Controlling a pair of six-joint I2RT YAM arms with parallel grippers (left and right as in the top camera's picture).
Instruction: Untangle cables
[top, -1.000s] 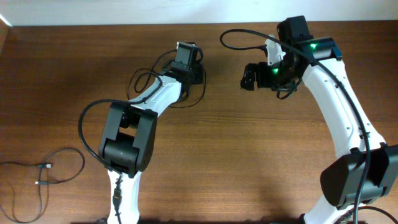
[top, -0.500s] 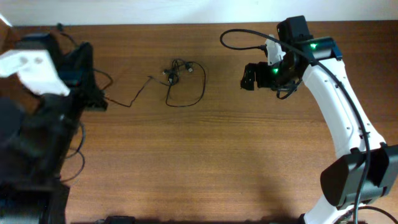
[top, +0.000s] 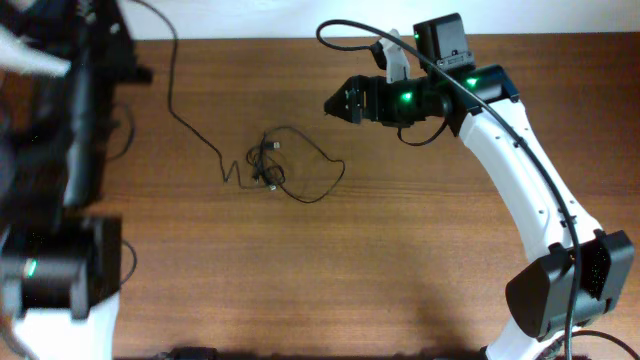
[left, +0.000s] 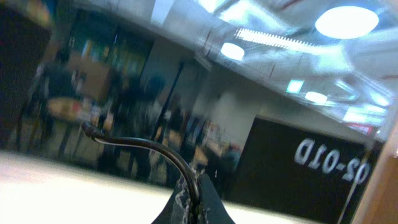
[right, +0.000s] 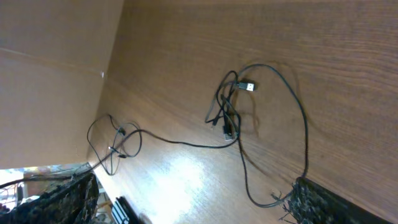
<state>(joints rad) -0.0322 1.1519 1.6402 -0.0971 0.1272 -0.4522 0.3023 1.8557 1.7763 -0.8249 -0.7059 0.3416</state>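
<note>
- Could cinch the knot (top: 267, 166) tighter by hauling further on the strand (top: 170, 85), clamped shut in the left pincer (left: 194, 194) raised high over the far-left corner.
- Might drag the whole tangle leftward across the worktop (top: 400, 270) instead of freeing anything, with nothing pinning it down.
- Could lose the strand from so thin a grip; looks held only at the very fingertips.
- Risks snagging the loop (top: 342, 168) when reaching in with the right pincer (top: 333, 104), spread wide, empty, hovering near the knot on its far-right side.
- Lies mid-worktop, left of centre, well clear of every edge; plenty of bare wood on the near side and to the right.
- Tighter on the left: second bundle (right: 115, 146) toward that edge, separate from the knot, near the raised arm.
</note>
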